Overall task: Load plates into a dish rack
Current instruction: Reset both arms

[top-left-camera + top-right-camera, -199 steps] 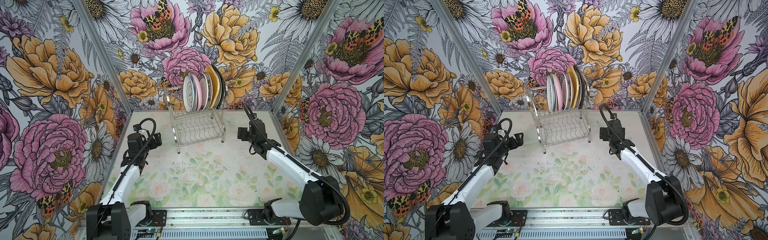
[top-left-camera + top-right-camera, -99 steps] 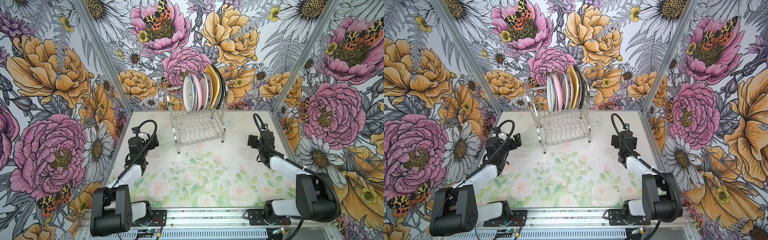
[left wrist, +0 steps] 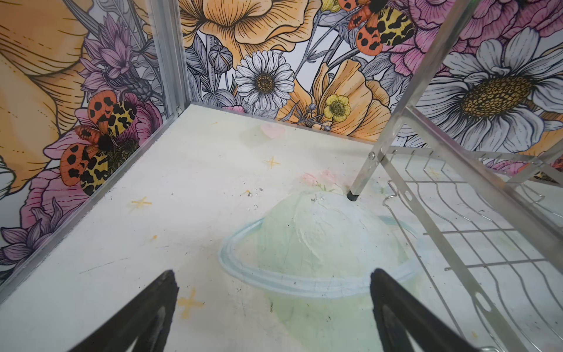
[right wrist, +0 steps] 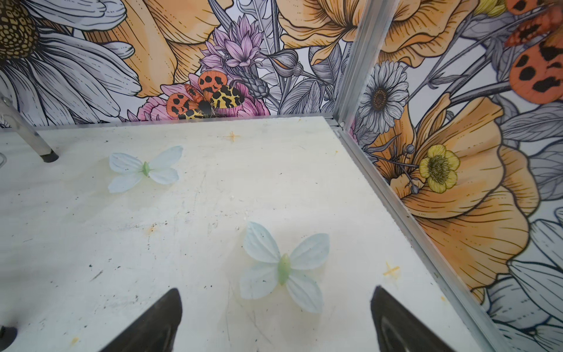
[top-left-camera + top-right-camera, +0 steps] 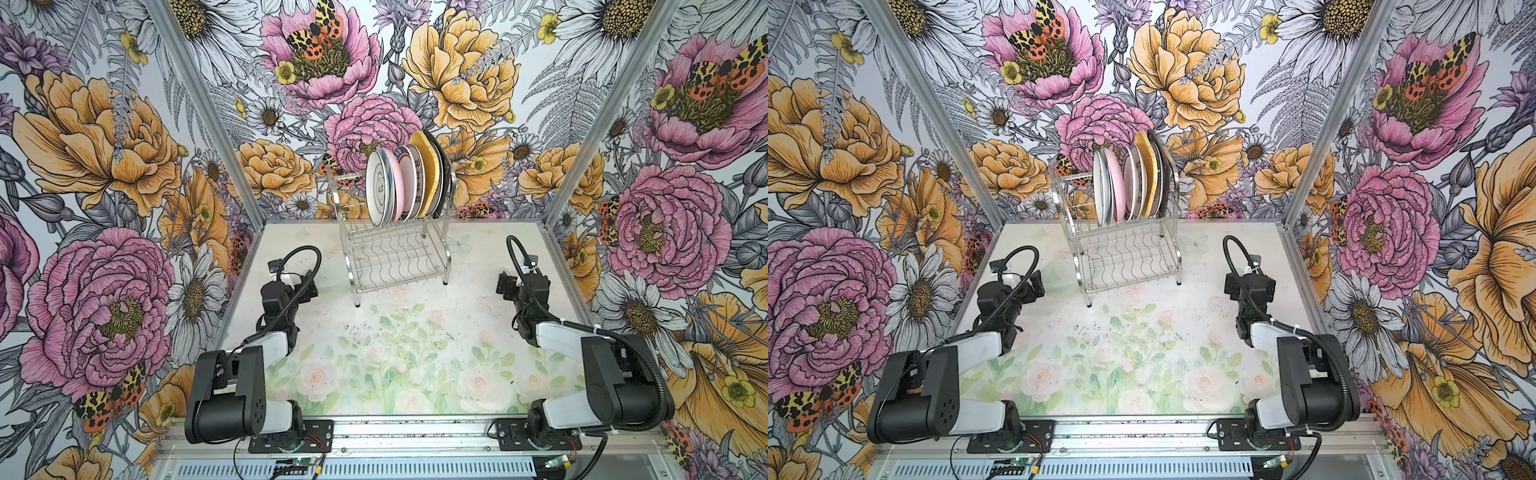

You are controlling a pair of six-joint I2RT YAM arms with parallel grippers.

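1. The dish rack (image 5: 395,257) stands at the far middle of the surface (image 5: 415,357), with its legs on the surface.
2. The plates (image 5: 409,183) stand on edge in the rack's upper tier, packed toward its right end. Both top views show the row. A white one with dark rings is at the left, pink is next, a yellow square one sits near the right, and a dark one is last.
3. The left gripper (image 5: 309,286) is low, just left of the rack's front-left leg and not touching it. From above only its black body shows, so the jaw gap is not readable there.
4. The left wrist view settles it: the left gripper (image 3: 272,275) has its jaws spread wide, with only printed surface between them. This view also shows a rack leg (image 3: 362,170) with a black foot and the wavy lower shelf (image 3: 472,231) close up. The plates are out of its frame.
5. The right gripper (image 5: 505,284) is right of the rack and well apart from it.
6. In the right wrist view the right gripper (image 4: 275,292) has its jaws wide apart and holds nothing. Two pale printed butterflies (image 4: 283,265) lie on the surface ahead, and two rack feet show at the frame edge.
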